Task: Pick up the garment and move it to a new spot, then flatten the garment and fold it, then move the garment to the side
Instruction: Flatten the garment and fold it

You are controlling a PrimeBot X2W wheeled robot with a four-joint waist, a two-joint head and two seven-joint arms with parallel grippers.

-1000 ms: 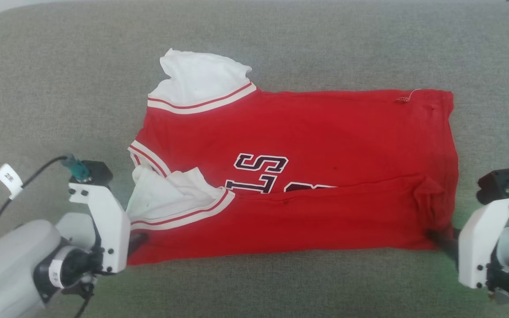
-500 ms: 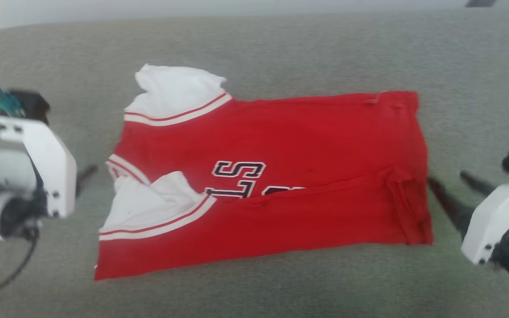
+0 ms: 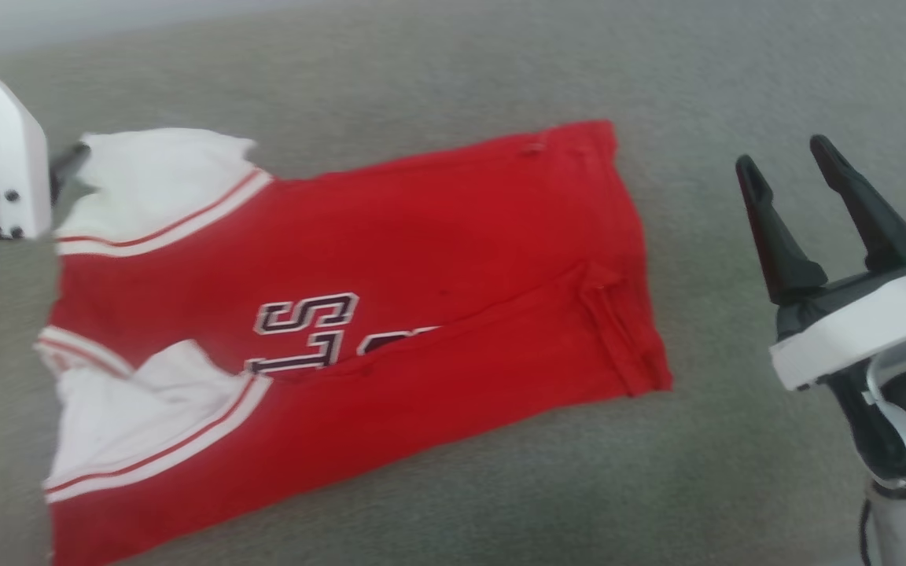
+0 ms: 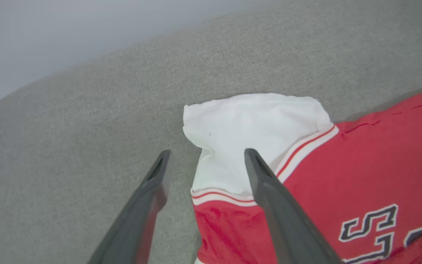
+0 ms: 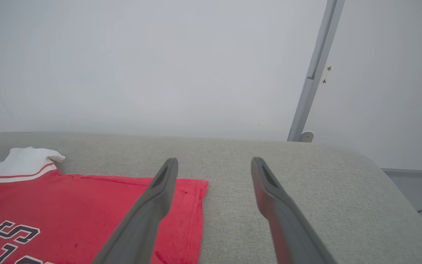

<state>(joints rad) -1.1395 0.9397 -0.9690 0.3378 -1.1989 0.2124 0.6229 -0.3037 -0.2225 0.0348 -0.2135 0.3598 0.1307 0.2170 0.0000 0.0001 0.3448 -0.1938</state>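
At three o'clock the right gripper (image 3: 782, 156) spreads its tapered dark fingers, empty. At ten o'clock the left gripper (image 4: 207, 153) gapes likewise near a crumpled white sleeve. The garment (image 3: 421, 259), soft red knit (folded lengthwise, lettering half-covered), lies flat on the nubbly grey cushion (image 3: 421, 63), slanting toward eight o'clock.

Soft, even, bright light; head view slightly motion-blurred; shadows faint.

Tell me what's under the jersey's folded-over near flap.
The red flap overlaps the dark lettering on the jersey: a few letters show above its edge, the rest is covered.
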